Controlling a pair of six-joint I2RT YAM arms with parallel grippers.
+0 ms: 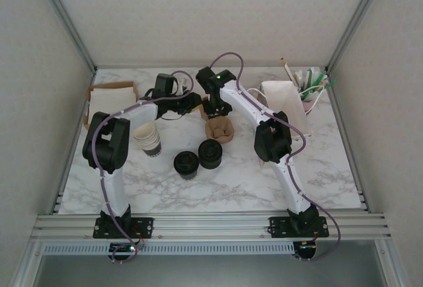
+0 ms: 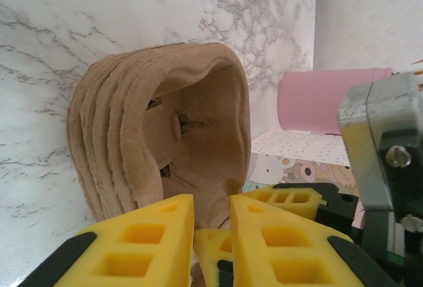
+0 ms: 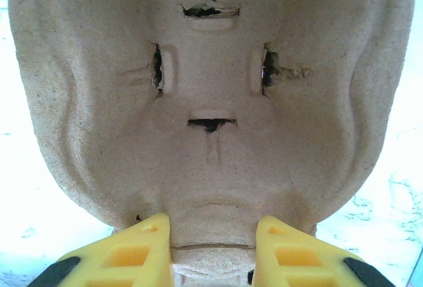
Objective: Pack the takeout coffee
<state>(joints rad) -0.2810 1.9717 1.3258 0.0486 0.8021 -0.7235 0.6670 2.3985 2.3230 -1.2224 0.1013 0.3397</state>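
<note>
A stack of brown pulp cup carriers (image 1: 221, 130) lies at the middle back of the table. My right gripper (image 1: 215, 112) comes down on it from behind. In the right wrist view its yellow fingers (image 3: 211, 219) are shut on the near rim of the top carrier (image 3: 211, 69). My left gripper (image 1: 198, 104) reaches in from the left. Its fingers (image 2: 211, 201) stand slightly apart at the edge of the carriers (image 2: 192, 115), and the right gripper's fingers (image 2: 291, 198) are just beyond. Two black-topped round things (image 1: 187, 164) (image 1: 210, 153) stand in front. I cannot tell which one is the takeout coffee.
A leaning stack of lidless cream cups (image 1: 149, 138) stands left of centre. A cardboard box with white paper (image 1: 109, 98) is at the back left. At the back right are a white pack (image 1: 277, 92) and a pink cup of utensils (image 1: 309, 102). Metal rails edge the table.
</note>
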